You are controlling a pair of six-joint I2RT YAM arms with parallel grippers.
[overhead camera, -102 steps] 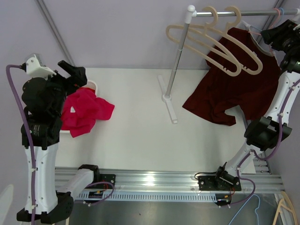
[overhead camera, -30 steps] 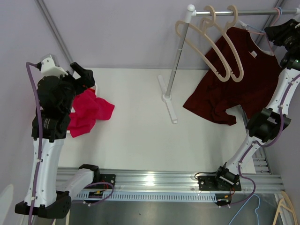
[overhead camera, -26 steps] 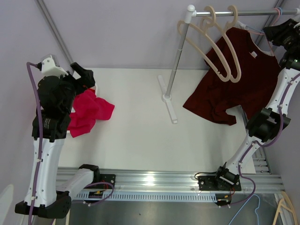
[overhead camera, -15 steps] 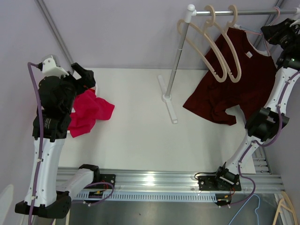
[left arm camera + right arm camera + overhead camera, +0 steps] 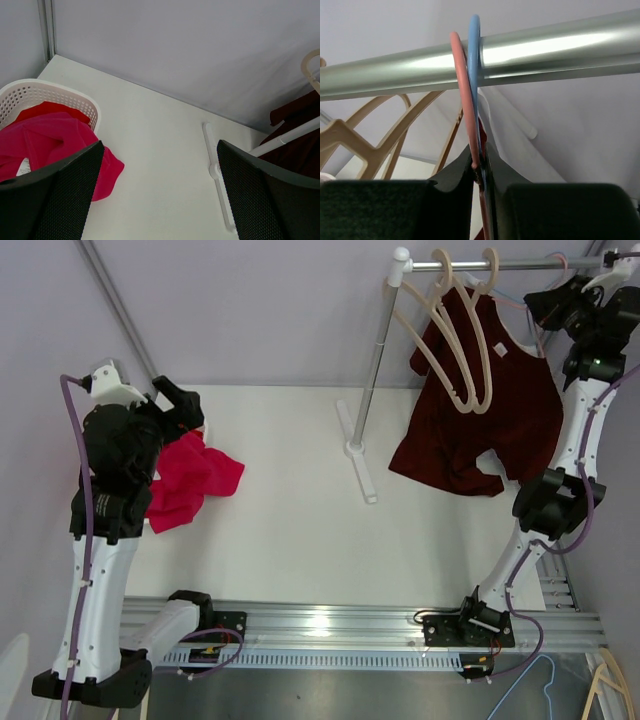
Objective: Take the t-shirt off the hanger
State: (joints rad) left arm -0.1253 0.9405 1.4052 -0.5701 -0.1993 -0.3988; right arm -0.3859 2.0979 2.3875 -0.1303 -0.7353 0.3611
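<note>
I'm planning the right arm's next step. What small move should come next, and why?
Probably slide the right gripper slightly left, moving the hanger hooks, pink and blue, along the rail. Its fingers look pinched on both hooks just below the rail, which they loop over, and the dark red t-shirt hangs beneath.
</note>
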